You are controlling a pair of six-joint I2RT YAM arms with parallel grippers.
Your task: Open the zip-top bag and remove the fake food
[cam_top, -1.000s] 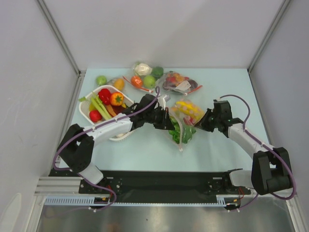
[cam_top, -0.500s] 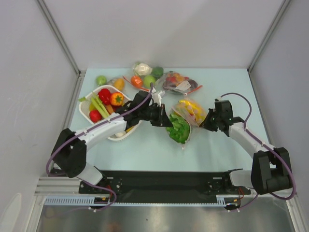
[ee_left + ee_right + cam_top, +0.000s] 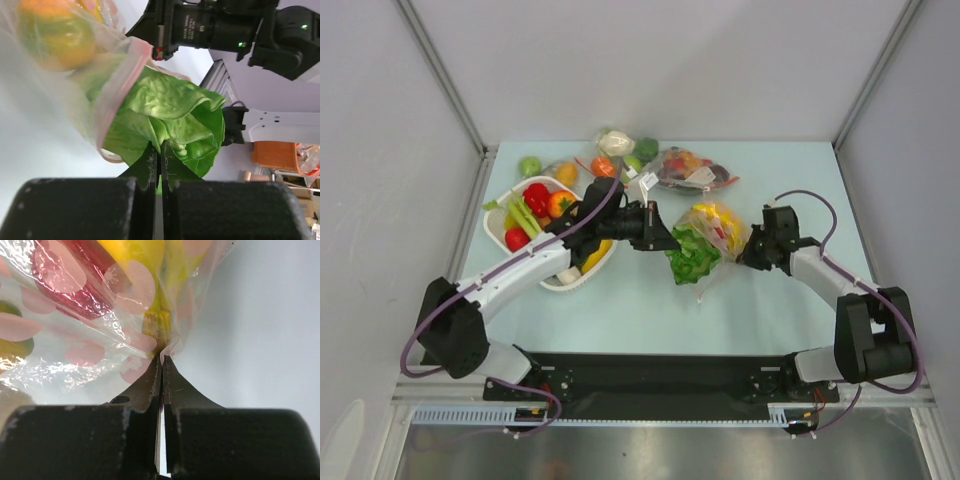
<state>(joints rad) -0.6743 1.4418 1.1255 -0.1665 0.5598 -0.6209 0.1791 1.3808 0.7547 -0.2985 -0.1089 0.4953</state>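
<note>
I've got the left gripper clamped tight on the leafy green plastic lettuce, leaf pinched between the fingertips. Lettuce is half out of the mouth of the clear crinkly zip-top bag, past the pinkish-red zip strip. The right gripper is closed on a fold of bag film at the opposite end. Bag is mid-table between both grippers, right of the white basket. I see the yellow banana bunch and orange-yellow fruit inside it.
</note>
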